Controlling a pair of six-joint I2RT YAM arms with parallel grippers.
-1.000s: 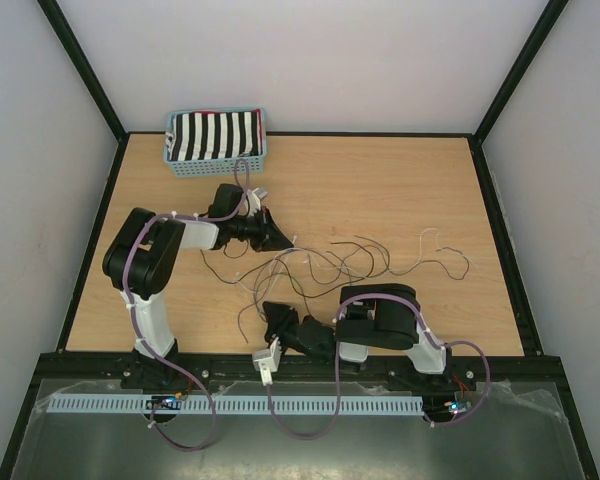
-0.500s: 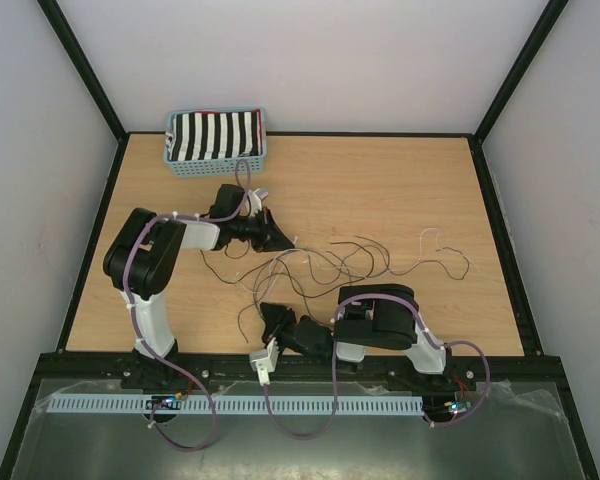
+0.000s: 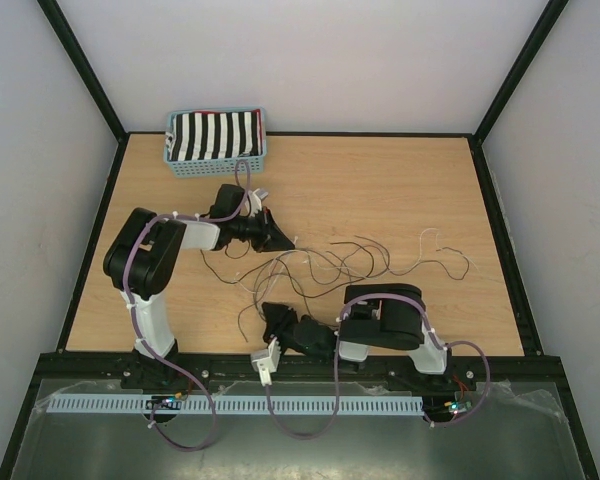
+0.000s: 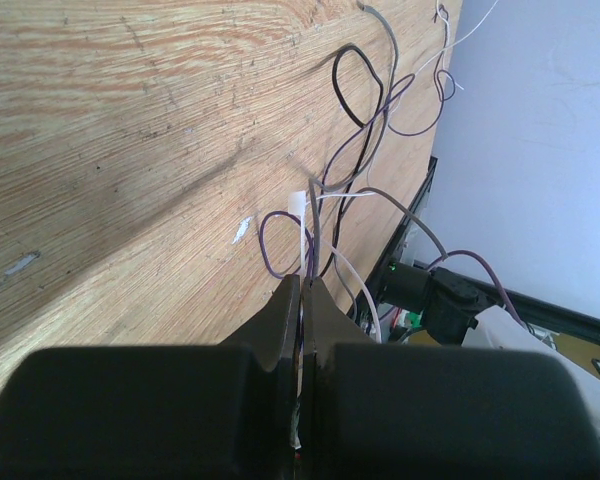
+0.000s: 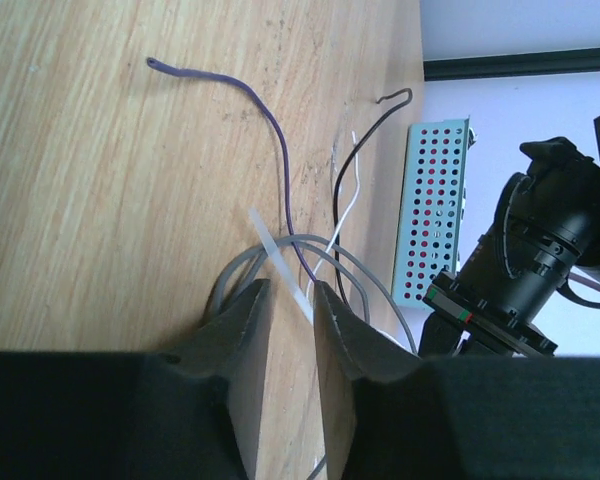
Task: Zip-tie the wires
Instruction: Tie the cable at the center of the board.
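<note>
Thin dark and pale-grey flexible wires [image 3: 360,262] are noted loosely tangled on the light wooden bench [image 3: 400,180], midway between its far and near edges. The long axis of the tangle is laid left to right, with loose tails reaching toward the right edge and the gathered end toward the left. The left gripper [image 4: 305,285] is set at that gathered end, on its far-edge side. Its jaws are seen pressed together on a thin white plastic strip [image 4: 302,225], judged to be the zip tie, with a dark strand drawn out of the same nip. The right gripper [image 5: 292,290] is placed on the near-edge side of the same end, jaws parted. A pale strip end [image 5: 278,258] is seen lying across the gap, not visibly pinched; whether it belongs to the same strip cannot be told. Judgement: the coming move is governed by this strip lying between the parted jaws, near edge to far across the bundle's axis.
</note>
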